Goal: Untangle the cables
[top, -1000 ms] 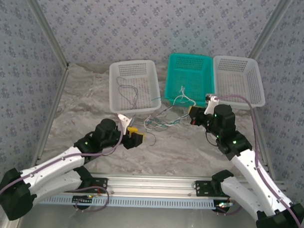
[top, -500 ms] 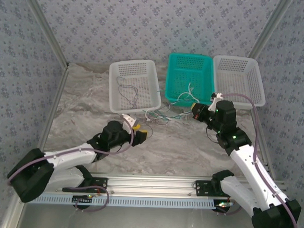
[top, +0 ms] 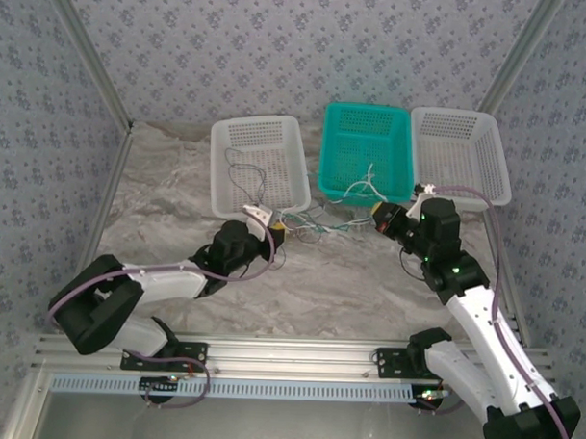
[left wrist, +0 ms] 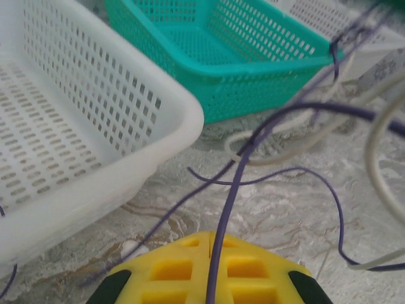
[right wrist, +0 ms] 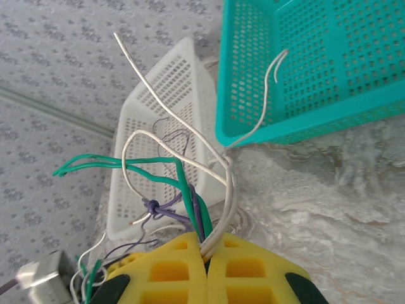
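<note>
The cables (top: pixel 317 220) are a tangle of thin purple, green and cream strands strung between my two grippers, just in front of the baskets. My left gripper (top: pixel 273 230) reaches in from the left. In the left wrist view its yellow fingers (left wrist: pixel 210 235) are shut, and a purple cable (left wrist: pixel 237 183) runs along their seam. My right gripper (top: pixel 378 215) is shut on a bundle of cream, green and purple strands (right wrist: pixel 205 250). A purple knot (right wrist: pixel 153 206) sits in the bundle, and cream ends (right wrist: pixel 145 76) stick up freely.
A white basket (top: pixel 224 140) at the back left holds another thin purple strand (top: pixel 246 175). A teal basket (top: pixel 326 153) stands in the middle with a cream end over its front rim. A second white basket (top: pixel 502 159) stands at the right, all on a marbled table.
My left arm has reached forward to the tangle, and its gripper has gone from open to shut. My right gripper has held its bundle in nearly the same place.
</note>
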Controlling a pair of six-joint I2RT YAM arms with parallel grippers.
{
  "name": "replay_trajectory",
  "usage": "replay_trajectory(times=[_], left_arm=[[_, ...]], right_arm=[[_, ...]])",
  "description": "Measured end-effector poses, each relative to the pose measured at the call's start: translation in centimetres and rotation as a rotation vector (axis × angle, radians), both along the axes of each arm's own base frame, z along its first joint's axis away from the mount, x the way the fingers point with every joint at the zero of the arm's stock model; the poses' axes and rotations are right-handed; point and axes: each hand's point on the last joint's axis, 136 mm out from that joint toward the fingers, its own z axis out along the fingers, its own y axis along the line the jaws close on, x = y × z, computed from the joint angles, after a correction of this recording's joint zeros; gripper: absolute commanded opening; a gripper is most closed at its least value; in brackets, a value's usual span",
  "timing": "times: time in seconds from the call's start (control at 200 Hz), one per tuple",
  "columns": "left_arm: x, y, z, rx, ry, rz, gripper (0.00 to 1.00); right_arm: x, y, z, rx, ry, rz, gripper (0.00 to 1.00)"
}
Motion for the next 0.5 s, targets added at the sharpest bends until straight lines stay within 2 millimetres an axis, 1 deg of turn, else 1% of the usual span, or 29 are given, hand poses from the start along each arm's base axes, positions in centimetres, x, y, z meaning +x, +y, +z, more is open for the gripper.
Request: replay_trajectory(times=[0.055, 0.145, 0.2, 0.265, 0.325, 0.38, 0.465, 0.5], left_arm=[[-0.1, 0.5, 1.5, -0.02, -0.025, 0.013, 0.0], [-0.7, 1.7, 5.2, -0.073, -0.084, 0.034, 0.0], [-1.4, 2.7, 7.4, -0.108, -0.111, 0.043, 0.0], [-1.9, 4.1, 8.9, -0.129, -0.116, 0.06, 0.0], [-1.9, 6.0, 9.4, -0.134, -0.098, 0.094, 0.0], [-2.0, 7.5, 9.0, -0.128, -0.062, 0.115, 0.0], [-2.4, 8.7, 8.0, -0.111, -0.002, 0.122, 0.0], [-2.6, 9.0, 7.6, -0.105, 0.024, 0.124, 0.0]], right_arm=[[-0.1, -1.0, -0.4, -0.015, 0.014, -0.04, 0.0], [-0.6, -2.3, -1.7, -0.03, 0.057, -0.089, 0.0], [-1.3, -2.6, -3.0, -0.022, 0.086, -0.089, 0.0], [-2.3, -2.5, -4.6, -0.002, 0.114, -0.075, 0.0], [-3.1, -2.7, -6.2, 0.012, 0.136, -0.077, 0.0], [-3.8, -2.7, -7.8, 0.025, 0.16, -0.064, 0.0], [-4.4, -2.3, -9.9, 0.031, 0.187, -0.041, 0.0], [-4.6, -2.3, -10.8, 0.03, 0.204, -0.038, 0.04]])
